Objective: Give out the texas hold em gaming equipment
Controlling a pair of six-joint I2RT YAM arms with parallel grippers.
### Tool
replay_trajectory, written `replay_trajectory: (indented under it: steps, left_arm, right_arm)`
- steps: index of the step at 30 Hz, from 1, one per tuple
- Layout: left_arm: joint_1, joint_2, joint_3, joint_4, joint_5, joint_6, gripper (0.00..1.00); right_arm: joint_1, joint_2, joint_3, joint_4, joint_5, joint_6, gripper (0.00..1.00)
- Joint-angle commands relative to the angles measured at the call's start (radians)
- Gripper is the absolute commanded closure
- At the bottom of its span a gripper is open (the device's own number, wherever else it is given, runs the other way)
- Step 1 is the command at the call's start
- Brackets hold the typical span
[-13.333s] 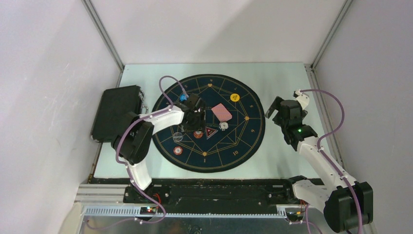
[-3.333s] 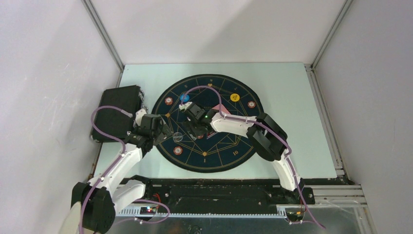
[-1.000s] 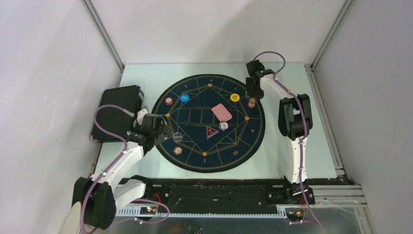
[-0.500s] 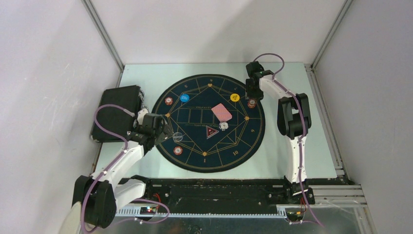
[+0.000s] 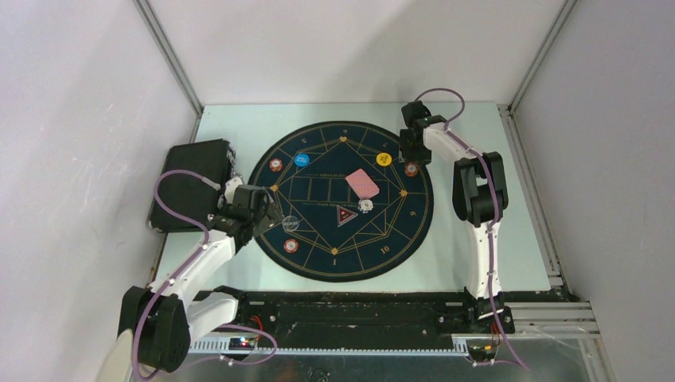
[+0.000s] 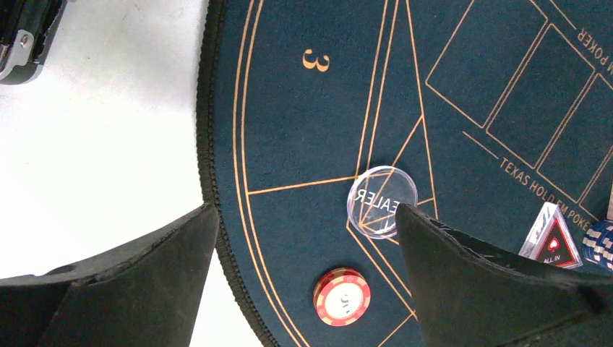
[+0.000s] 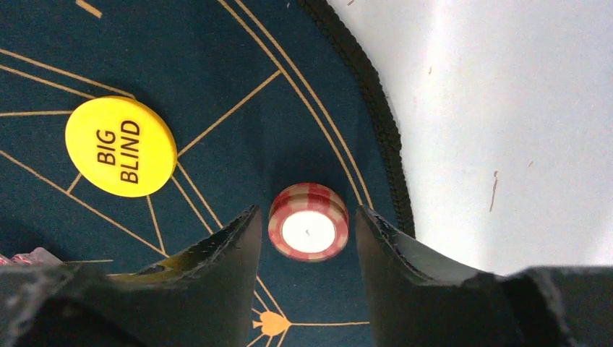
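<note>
A red-white chip stack (image 7: 309,222) sits on the mat near its far right rim, also seen as the chip stack (image 5: 411,169) from above. My right gripper (image 7: 306,210) straddles it, open, with a thin gap on each side. The right gripper (image 5: 411,155) hangs low over the stack. My left gripper (image 6: 305,210) is open wide over the mat's left edge, above a red-white chip (image 6: 342,296) and beside the clear dealer button (image 6: 382,202). On the mat lie pink cards (image 5: 363,184), a red triangular token (image 5: 345,215), a yellow chip (image 7: 121,147) and a blue chip (image 5: 302,160).
The dark round mat (image 5: 342,259) with gold lines covers the table's middle. A black case (image 5: 191,183) lies left of it, behind my left arm. Another red-white chip (image 5: 275,165) and a pale chip (image 5: 365,205) rest on the mat. Bare white table (image 7: 506,108) borders the mat on the right.
My right gripper's jaws have parted slightly from the red-white chip stack, which now stands free on the mat. The left arm has moved left to the mat's edge.
</note>
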Motion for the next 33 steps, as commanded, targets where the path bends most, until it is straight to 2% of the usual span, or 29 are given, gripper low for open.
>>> replay_trajectory:
  steps: [1,3,4,7,10,13,16,20,26,30,33]
  left_arm:
    - [-0.004,-0.013,0.006,0.011,0.0,0.018,0.0]
    - [-0.004,-0.02,0.006,0.008,-0.002,0.019,0.0]
    - [-0.004,-0.025,0.006,0.008,-0.003,0.02,0.0]
    - [-0.005,-0.035,0.006,0.004,-0.003,0.02,0.0]
    - [-0.004,-0.047,0.014,-0.001,0.003,0.023,0.0]
    - [-0.006,-0.057,0.032,-0.003,0.029,0.035,0.0]
    - [-0.037,-0.066,0.073,0.004,0.055,0.054,0.0]
    - [-0.184,-0.024,0.183,0.013,0.02,0.112,0.0]
    - [-0.433,0.193,0.394,0.065,0.05,0.281,0.0]
    - [-0.521,0.391,0.55,0.067,0.103,0.345,0.0]
    - [-0.539,0.524,0.656,0.065,0.148,0.343,0.0]
  right_arm:
    - [-0.005,0.013,0.013,0.014,0.004,0.023,0.42]
    - [-0.004,-0.003,0.011,0.012,0.006,0.025,0.32]
    - [-0.003,-0.01,0.009,0.009,0.008,0.025,0.25]
    - [-0.001,-0.062,0.005,-0.004,0.015,0.027,0.17]
    - [0.004,-0.153,-0.037,0.01,0.013,0.033,0.02]
    - [0.013,-0.261,-0.12,0.055,0.01,0.07,0.01]
    - [0.02,-0.443,-0.306,0.166,0.033,0.11,0.01]
    - [0.019,-0.663,-0.533,0.245,0.082,0.176,0.0]
    - [0.013,-0.958,-0.82,0.319,0.127,0.209,0.0]
    - [-0.024,-1.136,-0.964,0.359,0.165,0.251,0.0]
    - [-0.069,-1.248,-1.052,0.4,0.157,0.283,0.01]
